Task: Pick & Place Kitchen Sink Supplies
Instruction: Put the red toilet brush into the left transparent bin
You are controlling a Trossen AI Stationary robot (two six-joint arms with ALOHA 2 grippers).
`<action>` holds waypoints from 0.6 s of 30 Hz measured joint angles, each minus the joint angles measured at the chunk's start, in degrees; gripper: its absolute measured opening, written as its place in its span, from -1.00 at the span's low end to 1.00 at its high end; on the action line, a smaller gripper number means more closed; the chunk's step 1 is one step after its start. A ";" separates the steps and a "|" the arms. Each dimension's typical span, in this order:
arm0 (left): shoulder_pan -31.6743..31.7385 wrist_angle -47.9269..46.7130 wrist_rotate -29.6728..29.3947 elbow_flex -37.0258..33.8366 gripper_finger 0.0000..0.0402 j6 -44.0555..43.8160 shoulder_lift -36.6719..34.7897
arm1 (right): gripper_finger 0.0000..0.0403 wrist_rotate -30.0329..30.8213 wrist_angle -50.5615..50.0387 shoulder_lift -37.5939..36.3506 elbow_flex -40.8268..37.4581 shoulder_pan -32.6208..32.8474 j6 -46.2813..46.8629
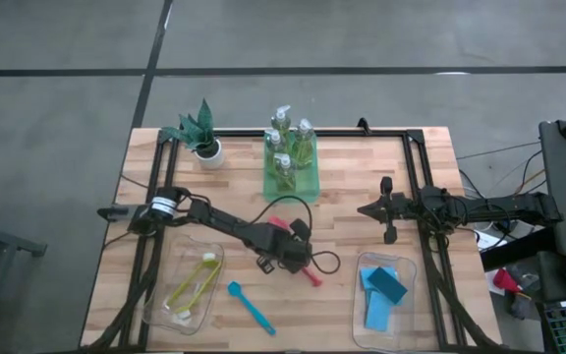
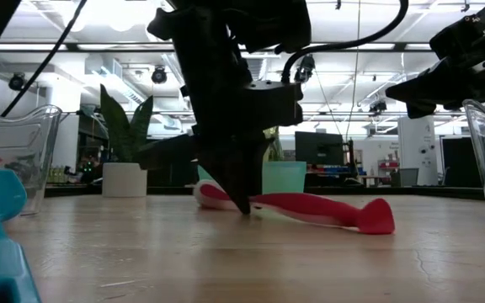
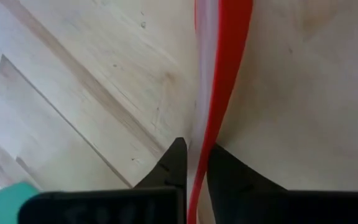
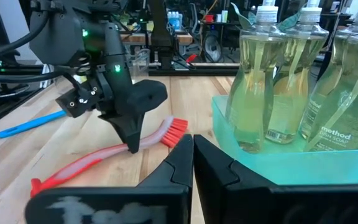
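Seen from above, the left gripper [image 1: 295, 254] is down on the wooden table [image 1: 421, 197] just below its centre, its two dark fingers [image 3: 174, 163] pinched on the handle of the pink-red brush [image 1: 308, 270] — the left wrist view shows the red-and-clear handle [image 3: 219, 93] running between the fingertips. The brush lies flat on the boards, its red bristles [image 4: 176, 130] toward the green tray [image 1: 292, 183] and its handle end [image 2: 375, 217] toward 5 o'clock from the gripper. The tray sits at 12 o'clock from the gripper, near the far edge, holding the clear pump bottles of yellow-green soap [image 1: 283, 147]. A potted plant [image 1: 202, 133] stands at the tray's 9 o'clock. A blue brush [image 1: 251, 307] lies on the bare wood at 7 o'clock from the gripper, and yellow brushes [image 1: 197, 285] rest in the clear bin [image 1: 170, 256] at 8 o'clock. The blue and teal sponges [image 1: 381, 293] fill a second clear bin [image 1: 409, 265] at 4 o'clock. The right gripper [image 1: 367, 209] waits at 2 o'clock — fingers pressed together, grasping nothing.
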 joint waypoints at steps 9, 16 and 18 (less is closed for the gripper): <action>-0.55 -6.78 0.45 4.81 -0.85 -9.70 0.18 | -0.96 0.01 0.00 -0.02 0.00 0.01 0.01; -0.84 -11.71 1.33 7.87 -0.88 -16.86 -1.46 | -0.96 0.00 0.01 -0.04 0.00 0.00 0.01; -1.12 -13.19 1.42 8.07 -0.87 -18.17 -2.61 | -0.96 0.02 0.01 -0.04 0.00 0.00 0.01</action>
